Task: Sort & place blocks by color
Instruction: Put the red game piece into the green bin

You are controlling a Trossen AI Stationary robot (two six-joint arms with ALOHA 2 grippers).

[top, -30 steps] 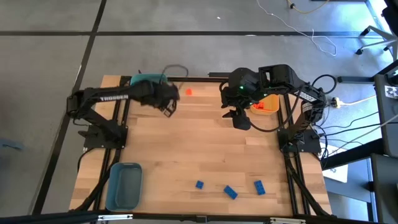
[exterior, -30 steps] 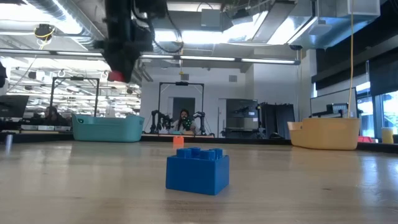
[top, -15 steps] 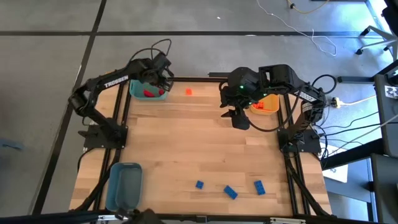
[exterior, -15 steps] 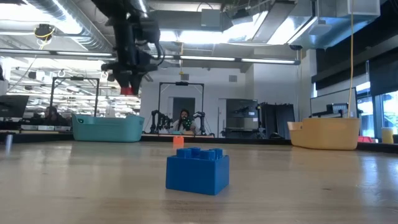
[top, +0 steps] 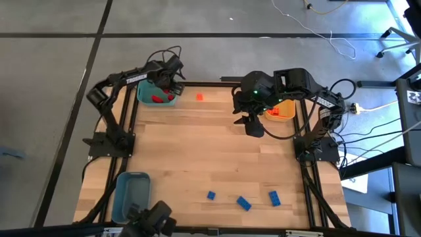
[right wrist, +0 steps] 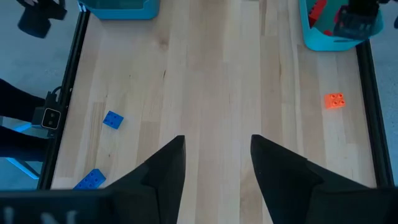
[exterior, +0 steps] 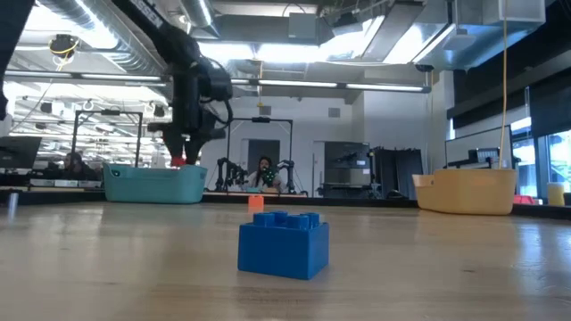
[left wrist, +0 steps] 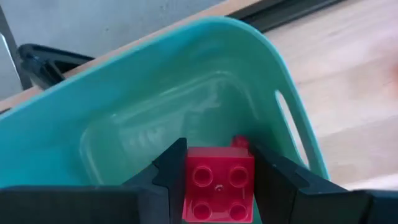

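Note:
My left gripper (left wrist: 216,157) hangs over the teal bin (top: 146,91) at the table's far left, shut on a red block (left wrist: 217,186). More red (top: 158,99) lies in that bin. My right gripper (right wrist: 217,165) waits open and high near the yellow-orange bin (top: 283,112), with nothing between its fingers. An orange block (top: 199,97) lies flat on the table beside the teal bin. Three blue blocks (top: 210,195), (top: 244,203), (top: 274,197) lie near the front edge. My left gripper pinches the red block by two opposite sides (left wrist: 190,182) between its two fingers. The fingers slant steeply down from above. The block hangs clear over the teal bin's inside (left wrist: 155,130), and its studded face shows between the fingers.
A grey-blue bin (top: 131,195) stands at the near left corner. The yellow-orange bin at the far right holds orange pieces (top: 275,112). Bare wood (top: 210,151) lies between the bins and the blue blocks. In the low view a blue block (exterior: 284,245) stands close.
My left gripper has swung toward the table's far left corner and sunk, from beside the teal bin to over its inside. It has kept the red block between its fingers. My right arm has kept still.

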